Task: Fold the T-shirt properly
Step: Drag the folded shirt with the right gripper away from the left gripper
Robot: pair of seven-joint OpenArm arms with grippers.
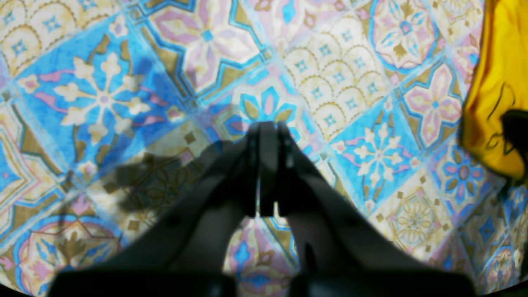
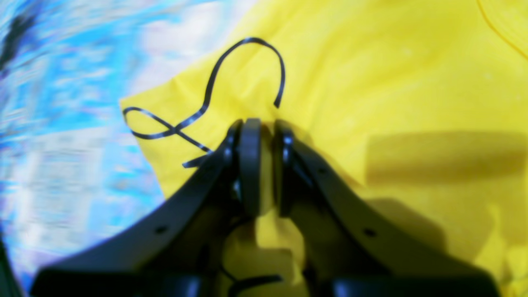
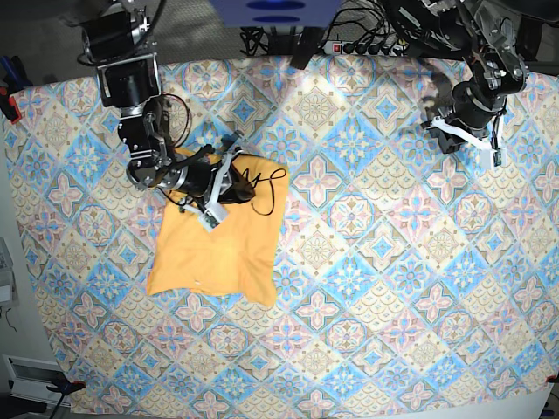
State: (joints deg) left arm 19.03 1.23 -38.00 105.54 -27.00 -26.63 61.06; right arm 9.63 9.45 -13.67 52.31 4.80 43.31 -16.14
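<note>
My right gripper [image 2: 262, 123] pinches a fold of the soft, limp T-shirt [image 3: 218, 249] lying partly folded just beneath it; I'd grab hems. Left gripper [image 1: 268, 126] is closed and empty, well apart.

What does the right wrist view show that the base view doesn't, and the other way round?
Only the right wrist view shows yellow fabric pinched between the right gripper fingers, beside black cursive lettering. Only the base view shows the whole yellow-orange cotton T-shirt partly folded, and the left gripper far off over the blue-and-pink tile-patterned tablecloth. Both show the right gripper at the shirt's edge.
</note>
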